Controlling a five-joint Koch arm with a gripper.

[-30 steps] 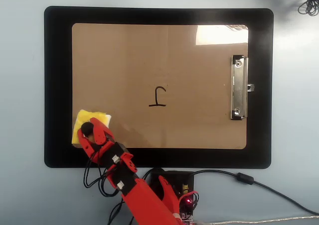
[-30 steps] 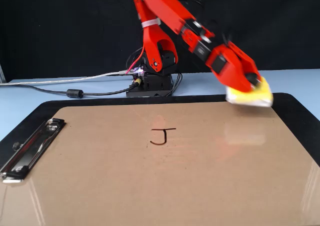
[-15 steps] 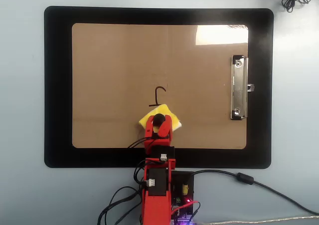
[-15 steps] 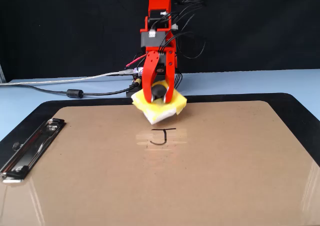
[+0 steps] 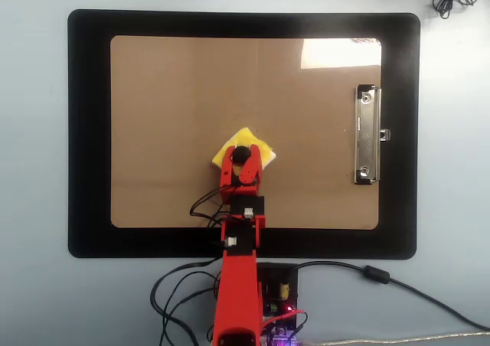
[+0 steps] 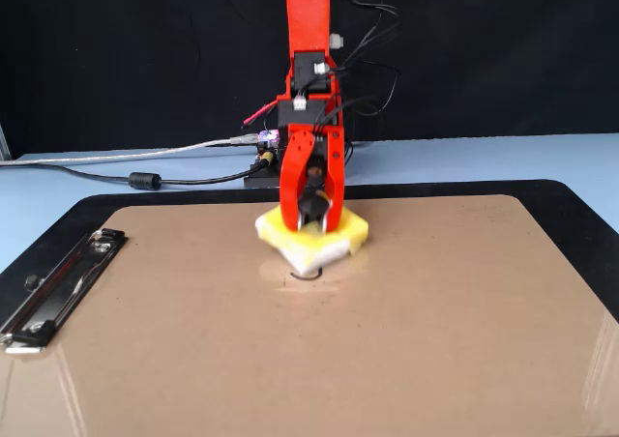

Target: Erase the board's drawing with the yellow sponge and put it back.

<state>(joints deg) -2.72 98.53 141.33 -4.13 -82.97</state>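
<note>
**Sponge down on the mark, wiping in hand**

My red gripper point(image 6: 311, 215) is clamped on the black round knob point(image 5: 241, 155) at the centre of the small yellow square sponge with its white underside point(image 6: 311, 241), jaws straddling the knob from both sides in the fixed view. The sponge sits roughly mid-board, turned diamond-wise, on the large tan-brown hardboard clipboard point(image 5: 168, 101). In the overhead view it covers the thin black marker drawing completely; in the fixed view only a small curved sliver of the drawing point(image 6: 307, 276) peeks out just in front of the sponge's near corner.

I judge I am in the wiping step, with most of the mark under the sponge and that near sliver not yet cleared. To do this well I would keep the sponge flat and pressed, then drag it away from the arm's base far enough to pass over the leftover curve, and make short return strokes rather than one long sweep. Too much tilt would lift the sponge's edge off the surface; too much force could twist the knob in the jaws.

Outward from there: the silver metal clip point(image 5: 367, 135) sits at the board's right short edge in the overhead view, well apart from the sponge. The black mat point(image 5: 88, 132) frames the board on the pale blue table point(image 5: 34, 170).
</note>
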